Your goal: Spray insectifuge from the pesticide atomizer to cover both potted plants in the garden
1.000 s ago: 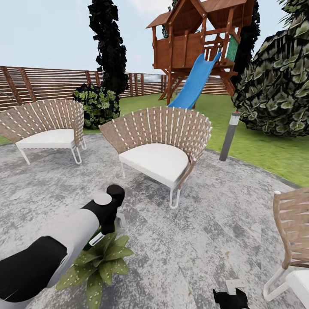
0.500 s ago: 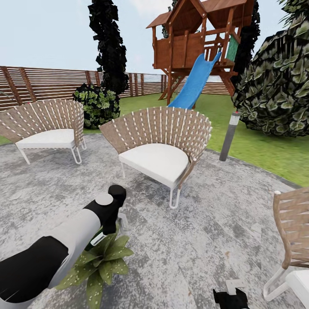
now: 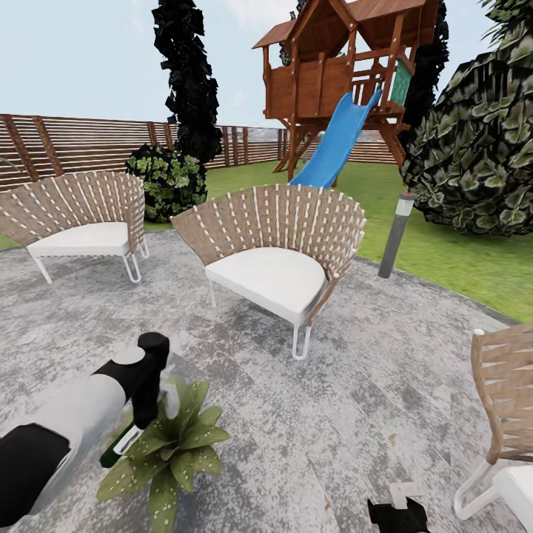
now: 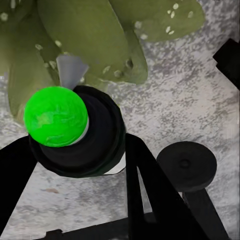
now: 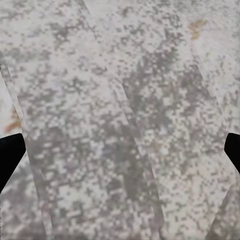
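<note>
One potted plant [image 3: 169, 449], a low rosette of broad speckled green leaves, sits on the stone patio at the lower left of the head view. My left gripper [image 3: 148, 403] hangs just over its left side, shut on the pesticide atomizer [image 3: 121, 443], a slim dark-green bottle with a white label that slants down beside the leaves. In the left wrist view the atomizer [image 4: 75, 135] shows end-on with a bright green round top, held between the black fingers [image 4: 145, 185], with the plant's leaves [image 4: 90, 35] right beyond it. My right gripper [image 3: 400, 509] is low at the bottom edge, open over bare stone [image 5: 120, 125].
Two wicker chairs [image 3: 277, 252] [image 3: 81, 215] stand ahead on the patio, and a third [image 3: 503, 414] is at the right edge. A grey bollard lamp [image 3: 396, 235] marks the lawn's border. Fence, bushes and a playhouse with a blue slide [image 3: 333, 141] lie beyond.
My left arm has swung left and lower, bringing the atomizer down beside the plant's left side. The right gripper and the camera have not moved.
</note>
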### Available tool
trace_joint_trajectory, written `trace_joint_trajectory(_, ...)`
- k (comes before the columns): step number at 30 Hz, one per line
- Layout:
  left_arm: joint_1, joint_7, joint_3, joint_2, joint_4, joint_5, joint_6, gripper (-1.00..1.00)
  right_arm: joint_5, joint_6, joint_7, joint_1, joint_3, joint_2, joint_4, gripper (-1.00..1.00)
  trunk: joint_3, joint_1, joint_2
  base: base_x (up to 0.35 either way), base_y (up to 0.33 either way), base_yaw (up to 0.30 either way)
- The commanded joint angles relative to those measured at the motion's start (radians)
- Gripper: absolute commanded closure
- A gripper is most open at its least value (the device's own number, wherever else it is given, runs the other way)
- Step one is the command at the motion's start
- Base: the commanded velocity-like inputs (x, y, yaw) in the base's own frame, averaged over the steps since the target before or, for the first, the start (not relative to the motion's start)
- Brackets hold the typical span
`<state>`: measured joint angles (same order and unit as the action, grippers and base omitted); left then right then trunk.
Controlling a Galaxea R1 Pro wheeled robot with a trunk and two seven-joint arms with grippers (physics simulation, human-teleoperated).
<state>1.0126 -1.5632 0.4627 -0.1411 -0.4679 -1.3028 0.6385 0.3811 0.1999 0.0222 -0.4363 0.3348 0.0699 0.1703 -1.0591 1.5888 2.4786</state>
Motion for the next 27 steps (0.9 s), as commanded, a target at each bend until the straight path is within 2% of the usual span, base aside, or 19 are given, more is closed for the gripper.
trace_joint_trajectory(1, -0.014, -0.008, 0.002, -0.002, -0.006, 0.000, 0.013, 1.00, 0.010, 0.004, 0.002, -0.001, 0.006, 0.000, -0.002, -1.00, -0.001, 0.000, 0.000, 0.000, 0.000, 0.000)
trace_joint_trajectory(3, -0.020, -0.008, -0.013, -0.002, -0.009, 0.015, 0.014, 1.00, 0.010, 0.005, 0.002, -0.001, 0.007, 0.000, -0.002, -1.00, -0.001, 0.000, 0.000, 0.000, 0.000, 0.000)
trace_joint_trajectory(5, -0.022, -0.008, -0.042, -0.004, -0.010, 0.038, 0.014, 1.00, 0.010, 0.005, 0.002, -0.001, 0.007, 0.001, -0.002, -1.00, -0.001, 0.000, 0.000, 0.000, 0.000, 0.000)
trace_joint_trajectory(8, -0.022, -0.008, -0.066, -0.006, -0.011, 0.047, 0.011, 1.00, 0.010, 0.006, 0.002, -0.001, 0.007, 0.001, -0.002, -1.00, -0.001, 0.000, 0.000, -0.018, -0.003, 0.000)
trace_joint_trajectory(14, -0.020, -0.008, -0.074, -0.008, -0.012, 0.050, 0.009, 1.00, 0.010, 0.006, 0.002, -0.001, 0.007, 0.001, -0.002, -1.00, -0.001, 0.000, 0.000, -0.260, -0.039, 0.000)
trace_joint_trajectory(18, -0.020, -0.008, -0.072, -0.008, -0.011, 0.039, 0.008, 1.00, 0.010, 0.006, 0.002, -0.001, 0.007, 0.001, -0.002, -1.00, -0.001, 0.000, 0.000, -0.271, 0.072, 0.000)
trace_joint_trajectory(20, -0.019, -0.008, -0.071, -0.018, -0.011, 0.036, 0.007, 1.00, 0.010, 0.006, 0.002, -0.001, 0.007, 0.001, -0.002, -1.00, -0.001, 0.000, 0.000, -0.069, 0.023, 0.000)
trace_joint_trajectory(24, -0.011, -0.008, -0.070, -0.064, -0.012, 0.036, 0.007, 1.00, 0.010, 0.006, 0.002, -0.001, 0.007, 0.001, -0.002, -1.00, -0.001, 0.000, 0.000, -0.002, 0.056, 0.000)
trace_joint_trajectory(27, -0.018, -0.008, -0.065, -0.063, -0.012, 0.036, 0.007, 1.00, 0.010, 0.006, 0.002, -0.001, 0.007, 0.001, -0.002, -1.00, -0.001, 0.000, 0.000, 0.068, 0.264, 0.000)
